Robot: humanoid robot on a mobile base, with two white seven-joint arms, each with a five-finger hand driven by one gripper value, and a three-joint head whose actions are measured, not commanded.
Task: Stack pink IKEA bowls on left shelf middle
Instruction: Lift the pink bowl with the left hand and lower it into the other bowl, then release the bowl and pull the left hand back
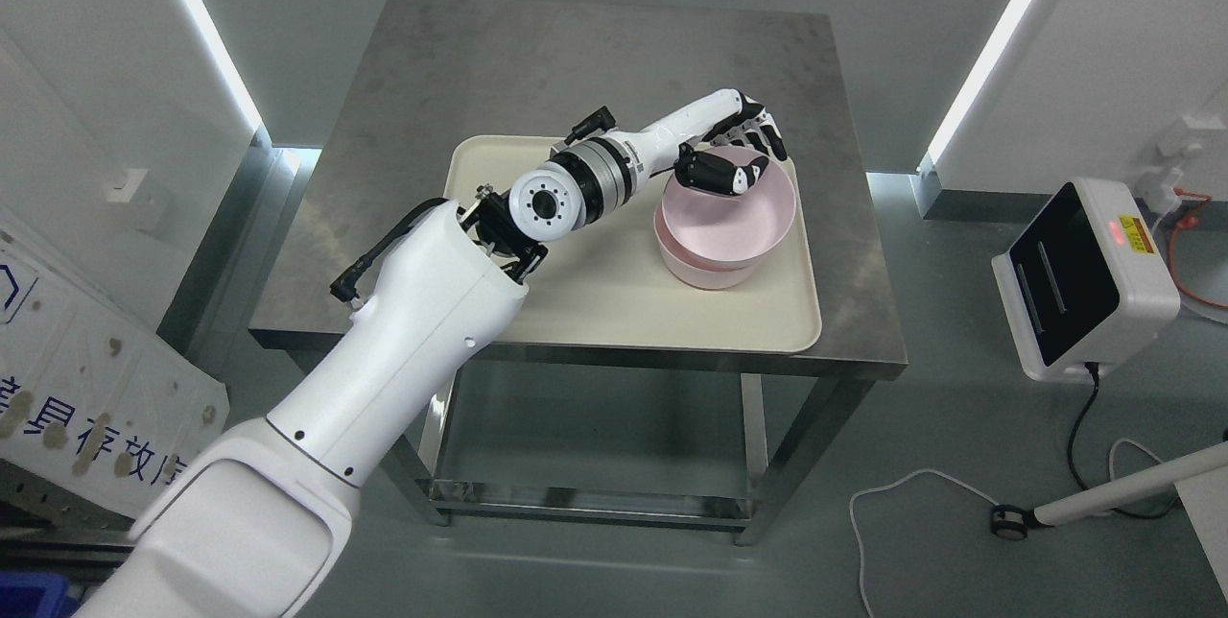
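Observation:
Two pink bowls sit nested on a cream tray (614, 311) on a steel table. The upper pink bowl (734, 215) is tilted inside the lower pink bowl (705, 273). My left hand (734, 153) reaches across the tray to the far rim of the upper bowl. Its thumb (715, 177) is inside the bowl and its fingers (763, 133) are outside behind the rim, pinching the rim. The right arm is not in view.
The steel table (576, 61) stands between white walls with light strips. A white device with a black screen (1079, 277) sits on the floor at right, with cables. A printed white board (86, 397) leans at left.

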